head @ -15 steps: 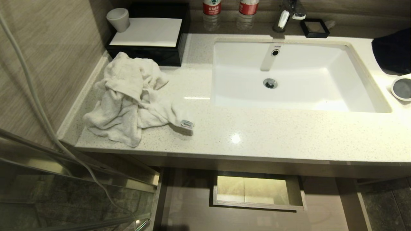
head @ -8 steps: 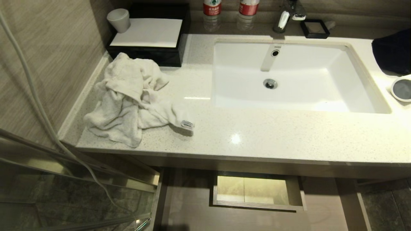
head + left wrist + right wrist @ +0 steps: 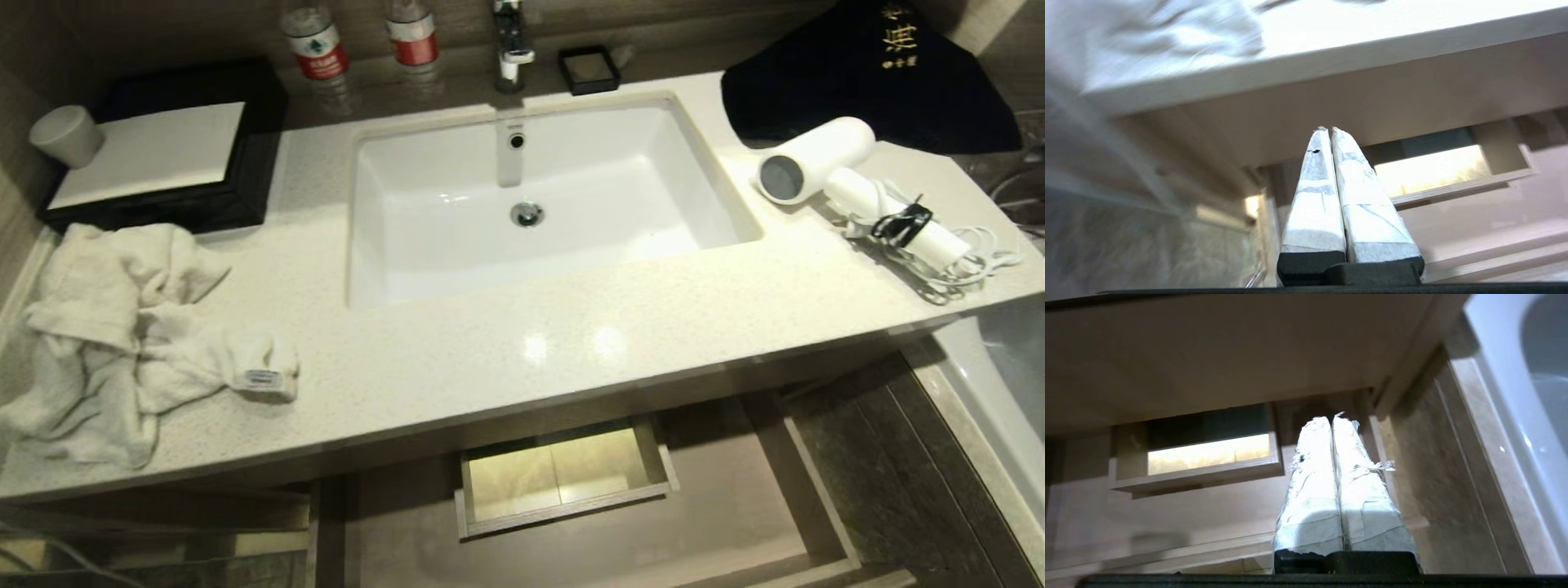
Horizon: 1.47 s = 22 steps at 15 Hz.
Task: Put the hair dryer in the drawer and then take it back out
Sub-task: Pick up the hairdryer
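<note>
The hair dryer lies on the worktop right of the sink, the drawer below gaping ready, while both end effectors, left and right, hang low, pressed together and empty.

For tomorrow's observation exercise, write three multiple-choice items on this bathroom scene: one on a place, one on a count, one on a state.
1. Where does the hair dryer lie?
A. in the sink
B. on the counter right of the sink
C. in the drawer

2. How many water bottles stand behind the sink?
A. one
B. two
C. four

3. What state is the drawer in?
A. pulled open and empty
B. shut
C. open with a towel inside

Key: 1 B, it lies beside the black bag; 2 B, two red-labelled bottles show; 3 A, its bare floor is visible.
</note>
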Tool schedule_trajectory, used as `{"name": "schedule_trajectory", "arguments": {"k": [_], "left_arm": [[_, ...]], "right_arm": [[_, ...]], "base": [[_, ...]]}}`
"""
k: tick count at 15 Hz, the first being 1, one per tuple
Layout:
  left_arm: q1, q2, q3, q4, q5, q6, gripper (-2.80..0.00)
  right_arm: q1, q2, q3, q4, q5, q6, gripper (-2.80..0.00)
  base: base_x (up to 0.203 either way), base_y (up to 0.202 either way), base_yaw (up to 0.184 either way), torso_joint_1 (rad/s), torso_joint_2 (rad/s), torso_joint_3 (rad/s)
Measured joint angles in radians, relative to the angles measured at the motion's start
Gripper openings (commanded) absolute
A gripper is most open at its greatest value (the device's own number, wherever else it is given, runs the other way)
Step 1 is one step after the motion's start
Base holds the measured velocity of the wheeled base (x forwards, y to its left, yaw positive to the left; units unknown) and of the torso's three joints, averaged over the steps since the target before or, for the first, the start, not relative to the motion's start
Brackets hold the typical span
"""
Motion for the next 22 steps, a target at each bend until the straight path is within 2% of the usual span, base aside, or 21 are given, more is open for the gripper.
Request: {"name": "schedule_trajectory", "arguments": {"k": [8,17,22], "left_arm": [[0.000,0.000,0.000,0.000,0.000,0.000,-2.80],[0.000,0.000,0.000,0.001,0.000,0.000,-2.80],[0.000,0.000,0.000,0.000,0.000,0.000,-2.80]], "right_arm": [[0.000,0.000,0.000,0.001,0.000,-0.001,-2.80],[0.000,0.000,0.000,0.001,0.000,-0.003,-2.80],[0.000,0.000,0.000,0.001,0.000,-0.005,-2.80]], "base": [[0.000,0.000,0.000,0.026,-0.02,0.009],[0.000,0.000,0.000,0.370,-0.30,0.066],[0.000,0.000,0.000,0.109,-0.09,0.013]]}}
